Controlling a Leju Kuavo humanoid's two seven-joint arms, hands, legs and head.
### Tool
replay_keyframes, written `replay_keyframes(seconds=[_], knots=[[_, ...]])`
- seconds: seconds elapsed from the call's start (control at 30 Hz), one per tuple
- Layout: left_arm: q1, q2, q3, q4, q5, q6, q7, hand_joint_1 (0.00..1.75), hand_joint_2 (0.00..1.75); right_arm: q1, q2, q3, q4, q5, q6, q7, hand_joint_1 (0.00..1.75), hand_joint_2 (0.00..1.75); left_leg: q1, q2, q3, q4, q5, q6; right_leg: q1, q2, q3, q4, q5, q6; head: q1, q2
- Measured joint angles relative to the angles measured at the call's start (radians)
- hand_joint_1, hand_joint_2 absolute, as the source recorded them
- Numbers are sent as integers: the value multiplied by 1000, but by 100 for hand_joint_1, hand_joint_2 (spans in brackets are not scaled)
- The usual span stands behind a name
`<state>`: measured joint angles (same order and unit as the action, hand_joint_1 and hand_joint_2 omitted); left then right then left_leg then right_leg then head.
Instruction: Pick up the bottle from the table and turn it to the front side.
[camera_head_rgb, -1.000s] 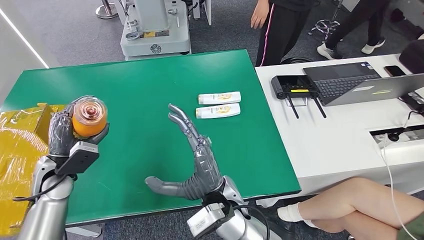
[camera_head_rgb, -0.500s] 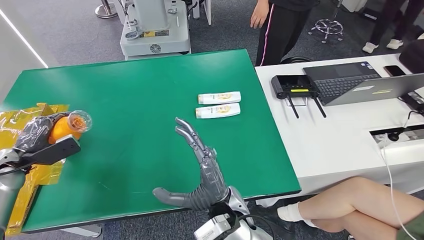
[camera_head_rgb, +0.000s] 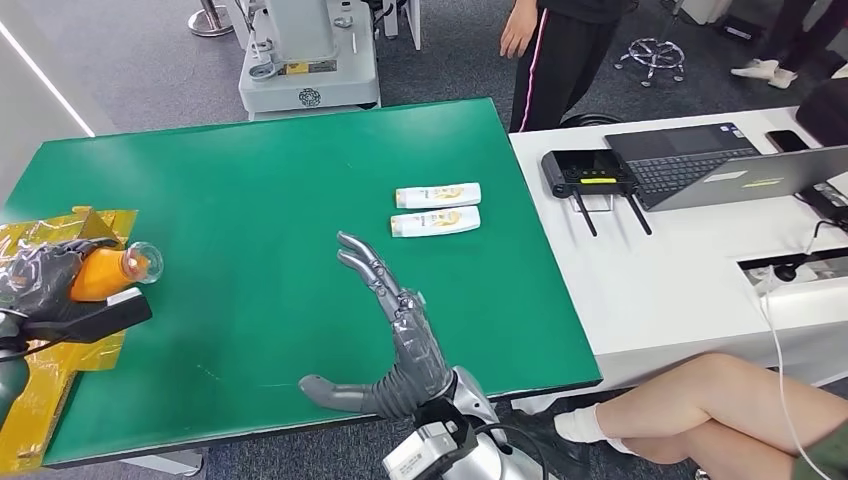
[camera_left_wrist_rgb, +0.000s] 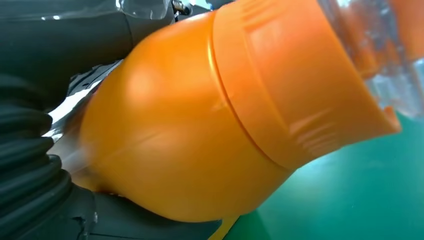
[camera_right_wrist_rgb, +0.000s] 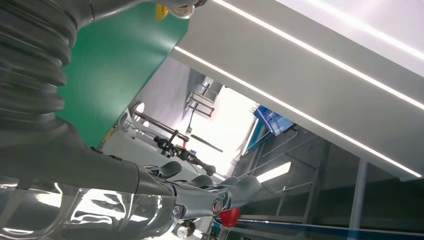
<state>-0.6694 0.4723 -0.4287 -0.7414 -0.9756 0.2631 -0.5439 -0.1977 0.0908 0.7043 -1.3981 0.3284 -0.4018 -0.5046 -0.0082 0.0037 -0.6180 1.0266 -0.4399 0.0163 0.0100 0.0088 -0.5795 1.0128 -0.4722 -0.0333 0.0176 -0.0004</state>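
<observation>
My left hand (camera_head_rgb: 45, 285) grips an orange bottle (camera_head_rgb: 105, 273) with a clear cap at the table's left edge; the bottle lies nearly on its side, cap pointing right. Up close, the bottle's orange body (camera_left_wrist_rgb: 210, 115) sits against the dark fingers (camera_left_wrist_rgb: 75, 30). My right hand (camera_head_rgb: 395, 330) hovers open over the front middle of the green table (camera_head_rgb: 260, 180), fingers straight and thumb spread, holding nothing; the right wrist view shows its fingers (camera_right_wrist_rgb: 200, 192) spread against the room behind.
Two white bottles (camera_head_rgb: 437, 208) lie side by side right of centre. Yellow wrapping (camera_head_rgb: 40, 330) covers the left edge. A white desk (camera_head_rgb: 680, 260) with a laptop and router adjoins on the right. A seated person's legs (camera_head_rgb: 700, 400) are near; others stand behind.
My left hand has swung down and leftward with the orange bottle, tipping it from cap-up to lying sideways. My right hand stayed in about the same place.
</observation>
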Motion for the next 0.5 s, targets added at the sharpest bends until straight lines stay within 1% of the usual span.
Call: replay_keyframes(seconds=[0.1,0.27,0.37,0.5], knots=[[33,-13,-3,36,-33,76,6,175,175,0,0,0,0,0,0,0,0,175,0,0,0,0,0,0,0,0,0,0,0,0,0,0],[81,-44,-8,96,-62,140,11,175,175,9,0,0,-9,1,-2,0,0,175,0,0,0,0,0,0,0,-1,0,0,0,0,0,0],[102,-61,-9,126,-77,156,11,175,175,19,0,0,-15,4,-3,1,0,175,0,0,0,0,0,0,0,-1,0,0,0,0,0,0],[99,-85,-11,175,-100,137,8,175,175,28,0,0,-17,6,-5,2,0,175,0,0,0,0,0,0,0,-1,0,0,0,0,0,0]])
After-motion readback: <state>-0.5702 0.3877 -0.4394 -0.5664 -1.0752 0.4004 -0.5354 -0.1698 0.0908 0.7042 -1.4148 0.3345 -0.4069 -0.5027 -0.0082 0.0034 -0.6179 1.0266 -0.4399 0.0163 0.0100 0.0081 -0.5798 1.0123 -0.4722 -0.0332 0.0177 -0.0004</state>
